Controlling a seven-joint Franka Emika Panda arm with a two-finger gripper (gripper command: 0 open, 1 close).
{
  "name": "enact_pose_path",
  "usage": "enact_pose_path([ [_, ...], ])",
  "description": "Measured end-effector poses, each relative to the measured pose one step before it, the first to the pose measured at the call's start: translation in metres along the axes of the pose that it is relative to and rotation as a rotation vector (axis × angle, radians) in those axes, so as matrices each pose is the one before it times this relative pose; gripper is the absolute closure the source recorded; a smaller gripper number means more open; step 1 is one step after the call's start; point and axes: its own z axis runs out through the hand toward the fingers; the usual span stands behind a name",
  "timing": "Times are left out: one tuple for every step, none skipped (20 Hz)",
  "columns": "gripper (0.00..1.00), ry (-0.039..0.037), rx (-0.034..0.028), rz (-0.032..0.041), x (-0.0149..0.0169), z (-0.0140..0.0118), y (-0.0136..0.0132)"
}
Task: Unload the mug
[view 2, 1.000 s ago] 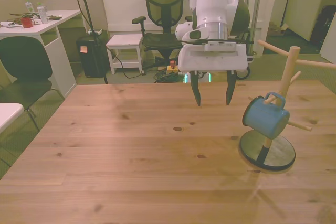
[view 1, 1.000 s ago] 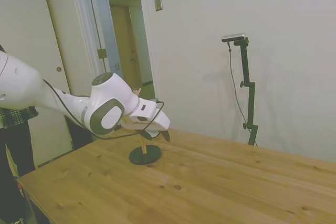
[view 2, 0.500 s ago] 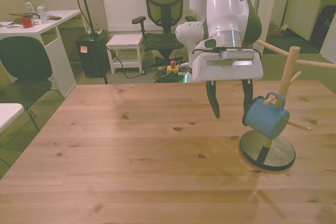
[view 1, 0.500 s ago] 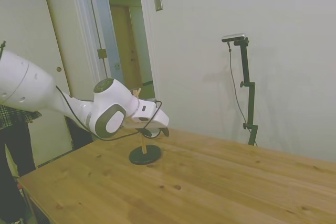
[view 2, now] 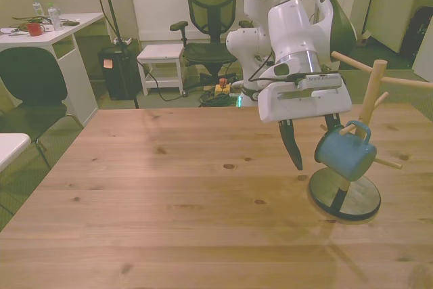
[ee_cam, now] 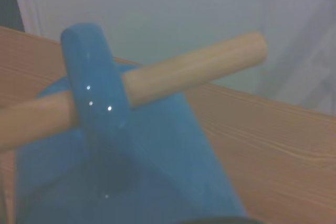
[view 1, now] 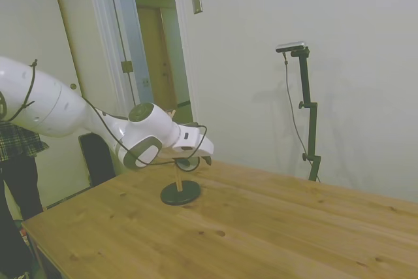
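Observation:
The light-blue mug hangs tilted by its handle on a lower peg of the wooden branched stand, above the stand's black round base. My gripper is open around the mug. One finger shows on the front view's left of the mug, and the other is partly hidden behind it. In the side view the gripper covers most of the mug over the base. The wrist view shows the mug's handle looped over the peg from close by.
The stand is near the table's edge at the front view's right, with more pegs sticking out above the mug. Beyond the table are an office chair and a desk. A person in a plaid shirt stands beside the arm.
The gripper has moved toward the front view's right, from the table's middle to around the mug. It stayed open. The mug has not moved.

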Motion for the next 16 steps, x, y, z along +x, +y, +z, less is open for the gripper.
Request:
enact_pose_path([
  [0.0, 0.00266, 0.00929, -0.00501, 0.00199, 0.0004, 0.00047],
  [0.0, 0.00336, 0.00989, -0.00557, 0.00226, 0.00009, 0.00022],
  [0.0, 0.00166, 0.00824, -0.00449, 0.00191, 0.00011, 0.00052],
  [1.0, -0.00082, 0.00738, -0.00367, 0.00109, 0.00042, 0.00062],
  [1.0, -0.00195, 0.00513, -0.00308, 0.00057, 0.00057, 0.00117],
  [1.0, -0.00218, 0.00443, -0.00237, 0.00012, 0.00067, 0.00101],
  [1.0, -0.00229, 0.00285, -0.00314, 0.00009, 0.00058, 0.00149],
  [1.0, -0.0019, 0.00309, -0.00181, 0.00019, 0.00042, 0.00121],
  [1.0, -0.0004, 0.00352, -0.00186, 0.00061, -0.00001, 0.00102],
  [1.0, -0.00025, 0.00268, -0.00179, 0.00063, -0.00022, 0.00133],
  [1.0, -0.00246, 0.00363, -0.00185, 0.00035, -0.00004, 0.001],
  [1.0, -0.00531, 0.00582, -0.00339, 0.00042, 0.0001, 0.00062],
  [1.0, -0.00455, 0.00546, -0.00326, 0.00077, -0.00004, 0.00004],
  [1.0, -0.00478, 0.00527, -0.00249, 0.00016, 0.00015, 0.00039],
  [1.0, -0.00214, 0.00386, -0.0025, -0.00022, 0.00013, 0.00083],
  [1.0, -0.00116, 0.00222, -0.00308, -0.00018, 0.00007, 0.00097],
])
